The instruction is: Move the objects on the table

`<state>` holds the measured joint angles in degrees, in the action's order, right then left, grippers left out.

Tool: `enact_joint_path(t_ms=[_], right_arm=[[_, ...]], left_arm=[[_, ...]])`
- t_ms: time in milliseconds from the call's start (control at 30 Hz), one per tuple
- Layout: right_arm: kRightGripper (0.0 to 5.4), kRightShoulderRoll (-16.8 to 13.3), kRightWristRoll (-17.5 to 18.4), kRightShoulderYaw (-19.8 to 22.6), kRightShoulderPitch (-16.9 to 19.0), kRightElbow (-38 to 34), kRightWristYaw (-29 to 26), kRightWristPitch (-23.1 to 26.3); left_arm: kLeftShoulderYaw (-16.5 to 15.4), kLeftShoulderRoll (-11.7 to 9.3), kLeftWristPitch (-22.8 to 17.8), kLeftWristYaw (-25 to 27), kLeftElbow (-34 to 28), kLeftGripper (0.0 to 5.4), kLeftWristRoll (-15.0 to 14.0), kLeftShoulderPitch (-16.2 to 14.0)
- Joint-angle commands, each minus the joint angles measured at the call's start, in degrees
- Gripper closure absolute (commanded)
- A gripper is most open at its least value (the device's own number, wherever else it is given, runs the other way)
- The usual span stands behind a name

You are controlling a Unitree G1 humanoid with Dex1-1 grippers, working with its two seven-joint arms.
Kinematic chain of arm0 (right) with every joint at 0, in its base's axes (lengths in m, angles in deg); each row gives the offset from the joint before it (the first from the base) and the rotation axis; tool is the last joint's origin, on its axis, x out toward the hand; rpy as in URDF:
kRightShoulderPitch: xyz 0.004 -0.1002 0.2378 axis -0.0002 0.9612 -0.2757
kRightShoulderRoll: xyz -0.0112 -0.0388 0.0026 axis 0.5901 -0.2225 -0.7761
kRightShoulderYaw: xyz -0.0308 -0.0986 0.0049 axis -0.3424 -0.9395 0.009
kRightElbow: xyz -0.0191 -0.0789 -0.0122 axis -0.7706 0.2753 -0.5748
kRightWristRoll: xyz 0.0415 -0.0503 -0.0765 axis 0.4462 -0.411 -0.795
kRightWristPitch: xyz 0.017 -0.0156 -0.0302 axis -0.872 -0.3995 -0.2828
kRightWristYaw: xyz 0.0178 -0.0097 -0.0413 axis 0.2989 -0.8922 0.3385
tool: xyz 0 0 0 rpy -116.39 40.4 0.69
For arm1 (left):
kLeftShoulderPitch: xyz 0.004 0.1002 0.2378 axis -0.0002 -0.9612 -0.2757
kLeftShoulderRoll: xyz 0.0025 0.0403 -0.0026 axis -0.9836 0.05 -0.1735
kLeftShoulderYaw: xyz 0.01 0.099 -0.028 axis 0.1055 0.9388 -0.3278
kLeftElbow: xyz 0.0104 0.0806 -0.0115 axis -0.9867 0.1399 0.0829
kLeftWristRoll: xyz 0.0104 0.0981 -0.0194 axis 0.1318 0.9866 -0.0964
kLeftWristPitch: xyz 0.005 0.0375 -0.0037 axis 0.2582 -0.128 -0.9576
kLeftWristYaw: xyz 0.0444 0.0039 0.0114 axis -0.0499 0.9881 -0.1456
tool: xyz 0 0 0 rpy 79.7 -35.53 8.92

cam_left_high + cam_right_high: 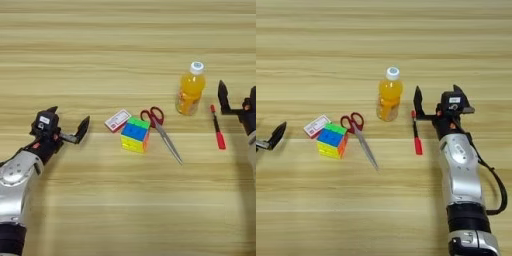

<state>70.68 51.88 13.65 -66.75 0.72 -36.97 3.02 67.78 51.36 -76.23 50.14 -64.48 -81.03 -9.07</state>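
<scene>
Left end effector [66, 125] spread open, empty, left of the box [117, 120]. Right end effector [437, 102] spread open, empty, its near finger above the pen [416, 134]. Cube [135, 134] touches box; scissors [162, 131] just right of the cube. Bottle [190, 89] upright between scissors and pen. All rest on the tabletop [125, 50].

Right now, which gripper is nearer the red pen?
Right. The right gripper is open just right of the red pen, at its far end. The left gripper, also open, sits far left, beyond the puzzle cube.
</scene>
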Motion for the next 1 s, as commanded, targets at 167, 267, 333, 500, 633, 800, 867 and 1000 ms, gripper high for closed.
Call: enact_joint_path(t_ms=[167,267,333,500,633,800,867,1000], right_arm=[[0.00,0.0,0.7,0.5,0.6,-1.3,0.1,2.1],[0.00,0.1,0.7,0.6,0.6,-1.4,0.2,2.3],[0.00,0.1,0.8,0.6,0.6,-1.4,0.3,2.4],[0.00,0.2,0.8,0.6,0.5,-1.5,0.4,2.6],[0.00,0.2,0.9,0.7,0.6,-1.6,0.4,2.7],[0.00,0.4,1.2,0.7,0.8,-2.3,0.5,3.3],[0.00,0.4,1.2,0.7,0.9,-2.7,0.6,3.5],[0.00,0.5,1.3,0.7,1.0,-3.1,0.6,3.8]], left_arm=[[2.5,-0.2,-4.3,3.5,-3.7,0.04,-1.2,-1.6],[3.7,0.0,-4.2,4.1,-3.7,0.04,-0.6,-1.8],[4.9,0.1,-4.1,4.5,-3.7,0.04,-0.1,-1.9],[7.0,0.2,-3.8,5.1,-2.5,0.04,0.8,-1.7],[8.8,0.7,-3.6,5.0,-0.8,0.04,2.0,-1.1],[9.3,1.6,-3.0,4.1,3.4,0.04,3.0,0.9],[9.8,1.8,-2.7,4.2,5.3,0.04,3.6,1.7],[9.8,2.1,-2.0,4.4,8.6,0.04,3.9,3.2]])
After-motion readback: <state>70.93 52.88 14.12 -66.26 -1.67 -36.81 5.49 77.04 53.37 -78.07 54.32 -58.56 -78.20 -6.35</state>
